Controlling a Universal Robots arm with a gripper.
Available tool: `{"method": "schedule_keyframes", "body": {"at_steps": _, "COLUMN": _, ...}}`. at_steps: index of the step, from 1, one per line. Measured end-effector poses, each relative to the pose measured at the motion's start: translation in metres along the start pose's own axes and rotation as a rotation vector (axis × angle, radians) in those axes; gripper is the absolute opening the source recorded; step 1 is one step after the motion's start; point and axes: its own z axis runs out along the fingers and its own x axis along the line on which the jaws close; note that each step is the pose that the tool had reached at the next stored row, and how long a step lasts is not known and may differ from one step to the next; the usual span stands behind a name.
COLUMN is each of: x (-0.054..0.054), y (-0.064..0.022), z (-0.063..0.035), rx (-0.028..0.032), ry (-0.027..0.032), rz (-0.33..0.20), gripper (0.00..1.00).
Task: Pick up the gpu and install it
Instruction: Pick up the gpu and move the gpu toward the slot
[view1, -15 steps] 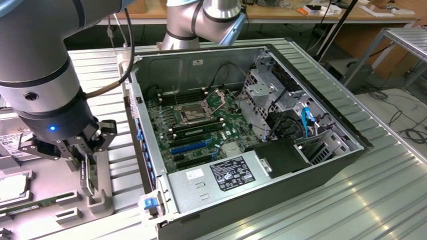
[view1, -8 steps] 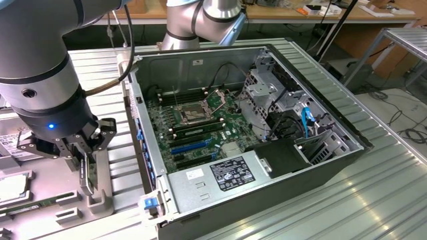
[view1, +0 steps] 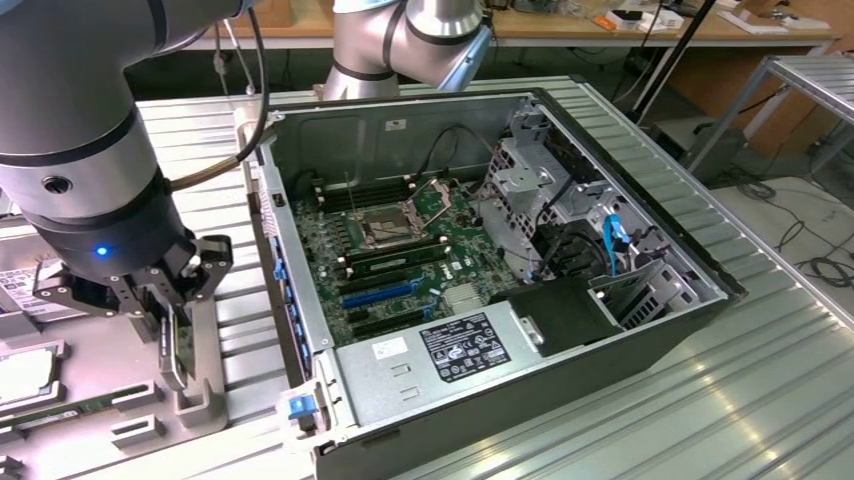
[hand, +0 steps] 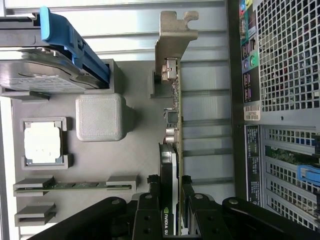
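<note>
Ribbed metal workbench (view1: 747, 400) carrying an open desktop computer case (view1: 387, 125) that lies on its side with its motherboard (view1: 400, 240) exposed. A grey parts tray (hand: 142, 150) sits beside the case, on the exterior view's left, and the robot arm reaches down over it.

The gripper (hand: 170, 182) is clamped on the gpu (hand: 174, 120), one finger against the card's black face and the other against the green board side. The gpu stands on its long edge. Its silver bracket (hand: 175, 45) is at the end away from the gripper, next to a grey holder post. The card sits low, at tray level, and it is not possible to tell whether it has left its holder.

Also on the tray are a hard drive (hand: 45, 70) with a blue rail, a processor (hand: 42, 142) in its pocket, and a narrow memory stick (hand: 75, 185).

Judging progress, the grasp is made. The card is outside the case, well apart from the blue expansion slots (view1: 380, 293) on the motherboard, so lifting it across and installing it are not yet done.
</note>
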Motion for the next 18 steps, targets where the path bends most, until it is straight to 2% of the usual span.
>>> {"method": "schedule_keyframes", "body": {"at_steps": 18, "x": -0.0002, "y": 0.0003, "z": -0.0069, "rx": -0.0003, "ry": -0.0003, "rz": 0.000, "gripper": 0.27}}
